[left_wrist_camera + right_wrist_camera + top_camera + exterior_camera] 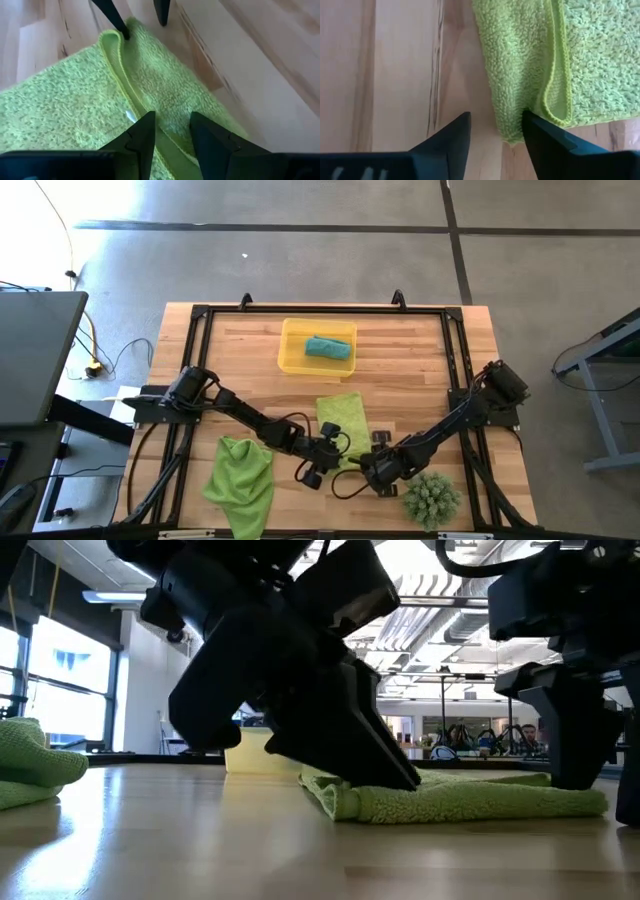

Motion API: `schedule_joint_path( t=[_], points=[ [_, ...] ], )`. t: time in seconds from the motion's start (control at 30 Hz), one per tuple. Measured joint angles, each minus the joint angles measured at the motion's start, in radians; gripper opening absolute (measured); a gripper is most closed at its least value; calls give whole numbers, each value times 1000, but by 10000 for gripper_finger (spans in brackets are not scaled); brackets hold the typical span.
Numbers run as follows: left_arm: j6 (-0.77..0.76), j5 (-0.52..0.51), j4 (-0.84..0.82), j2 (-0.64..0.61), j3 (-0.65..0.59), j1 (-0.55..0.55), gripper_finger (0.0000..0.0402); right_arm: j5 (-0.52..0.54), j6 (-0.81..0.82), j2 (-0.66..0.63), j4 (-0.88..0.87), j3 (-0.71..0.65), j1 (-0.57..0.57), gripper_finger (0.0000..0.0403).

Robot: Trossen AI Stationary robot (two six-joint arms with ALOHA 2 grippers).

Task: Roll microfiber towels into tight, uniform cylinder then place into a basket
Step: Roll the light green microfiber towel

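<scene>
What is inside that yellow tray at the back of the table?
The yellow tray holds one rolled teal towel, lying toward one side. Nothing else shows on its floor; what lies under the roll is covered.

Both arms are dark, near-black, built from slim straight links joined by chunkier rounded housings. Each rises from a blocky base bolted to the black metal frame that rims the table (178, 385); the left base sits at that frame's left rail, the right base at its right rail. Thin black cables loop loosely alongside the links nearest each wrist. The left gripper (172, 131) ends in two matte black fingers with flat, angular faces tapering to blunt wedge tips. The right gripper (496, 131) has the same pair of black, sharply chamfered fingers, with a faint pale marking low on its body.
</scene>
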Motion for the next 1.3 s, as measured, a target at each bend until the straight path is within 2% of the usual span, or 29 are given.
schedule_joint_path(
  t=[0.17, 0.5, 0.63, 0.77, 0.83, 0.9, 1.1, 1.3],
  points=[
    [0, -37, -5, -6, 29, -18, 115, -3, 38, 2, -1, -1, 0, 126],
    [-22, -183, -313, -117, 96, -68, 115, 19, 94, 5, -15, -2, -1, 29],
    [-77, -181, -444, -156, 98, -82, 115, 14, 102, 5, -12, -3, -3, 5],
    [-96, -81, -552, -177, 97, -83, 115, -45, 143, -13, -1, -4, -25, 4],
    [-94, -2, -552, -177, 97, -83, 115, -77, 146, -27, 9, -6, -38, 2],
    [-79, 31, -521, -177, 97, -83, 115, -111, 146, -42, 12, -8, -50, 1],
    [-29, 35, -337, -168, 48, -79, 115, -156, 170, -72, 13, -9, -91, 1],
    [-48, 81, -204, -168, -9, -59, 122, -160, 169, -72, 15, -9, -110, 0]
  ],
)
